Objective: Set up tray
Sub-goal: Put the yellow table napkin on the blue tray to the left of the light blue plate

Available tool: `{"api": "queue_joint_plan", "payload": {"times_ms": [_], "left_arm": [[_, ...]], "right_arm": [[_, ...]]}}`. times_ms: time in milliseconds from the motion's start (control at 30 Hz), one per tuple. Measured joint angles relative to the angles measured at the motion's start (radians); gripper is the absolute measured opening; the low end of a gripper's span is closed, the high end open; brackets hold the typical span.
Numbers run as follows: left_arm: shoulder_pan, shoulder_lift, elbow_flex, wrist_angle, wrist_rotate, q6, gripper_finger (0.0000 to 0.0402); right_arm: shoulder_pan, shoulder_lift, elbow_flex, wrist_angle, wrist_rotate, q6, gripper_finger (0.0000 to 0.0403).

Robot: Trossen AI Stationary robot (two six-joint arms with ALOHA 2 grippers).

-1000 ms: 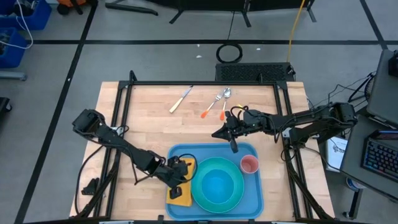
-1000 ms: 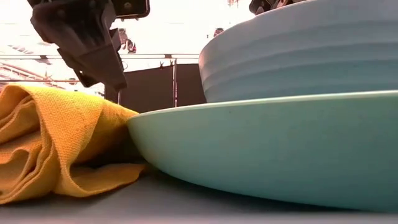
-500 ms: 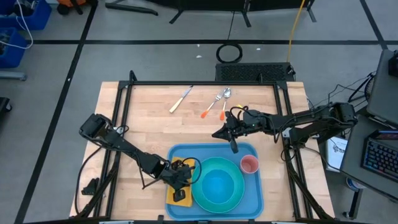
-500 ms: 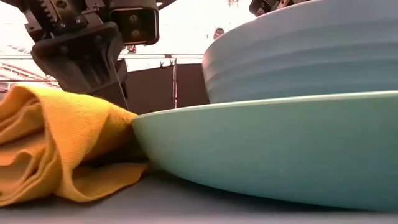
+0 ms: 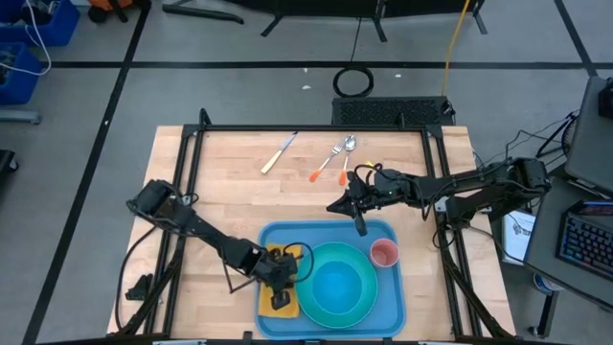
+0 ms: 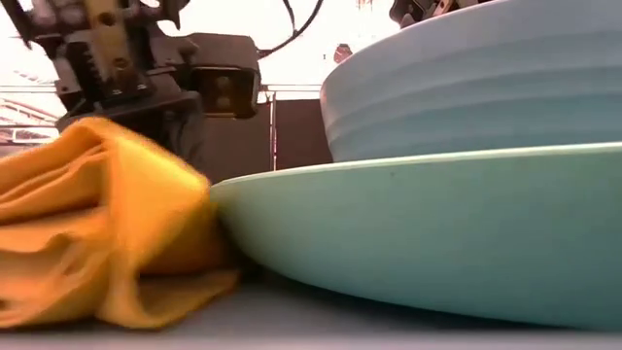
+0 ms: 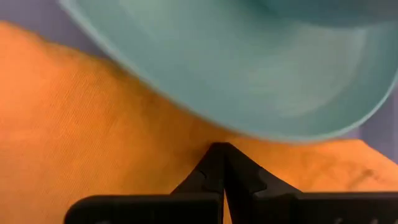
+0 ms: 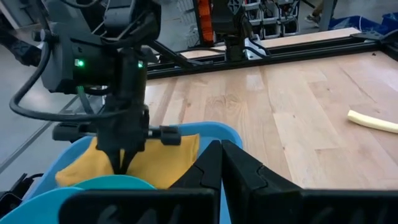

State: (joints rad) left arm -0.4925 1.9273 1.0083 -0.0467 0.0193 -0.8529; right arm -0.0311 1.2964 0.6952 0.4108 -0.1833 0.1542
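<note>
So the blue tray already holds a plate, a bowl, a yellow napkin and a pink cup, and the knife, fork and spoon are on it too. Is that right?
Not quite. The high view shows the knife, fork and spoon lying on the wooden table, off the blue tray. The rest is right.

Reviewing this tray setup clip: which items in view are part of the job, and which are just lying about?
Part of the job: tray, plate, bowl, pink cup, napkin, cutlery on the table, knife.

Lying about: cable coil, keyboard, blue bins.
</note>
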Motion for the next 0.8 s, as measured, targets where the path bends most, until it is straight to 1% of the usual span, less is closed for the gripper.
{"api": "queue_joint_plan", "payload": {"times_ms": [67, 233, 400, 500, 600, 667, 800], "left_arm": [[0.002, 0.027, 0.002, 0.015, 0.034, -0.017, 0.0000], [-0.001, 0.018, -0.001, 0.041, 0.008, -0.011, 0.0000], [-0.002, -0.036, -0.006, 0.002, -0.040, 0.010, 0.0000], [-0.002, -0.075, -0.007, -0.080, -0.067, -0.002, 0.0000], [-0.002, -0.116, -0.007, -0.156, -0.144, -0.046, 0.0000], [-0.002, -0.135, -0.007, -0.149, -0.166, -0.048, 0.0000], [-0.008, -0.159, -0.007, -0.136, -0.176, -0.038, 0.0000]], "right_arm": [[0.000, 0.000, 0.000, 0.000, 0.000, -0.001, 0.0000], [0.000, 0.000, 0.000, -0.001, 0.000, -0.002, 0.0000], [0.000, 0.000, 0.000, 0.003, 0.000, -0.002, 0.0000], [0.000, 0.000, 0.000, 0.003, 0.000, -0.002, 0.0000], [0.000, 0.000, 0.000, 0.000, 0.000, -0.002, 0.0000], [0.000, 0.000, 0.000, 0.000, 0.000, -0.002, 0.0000], [0.000, 0.000, 0.000, -0.001, 0.000, -0.002, 0.0000]]}}
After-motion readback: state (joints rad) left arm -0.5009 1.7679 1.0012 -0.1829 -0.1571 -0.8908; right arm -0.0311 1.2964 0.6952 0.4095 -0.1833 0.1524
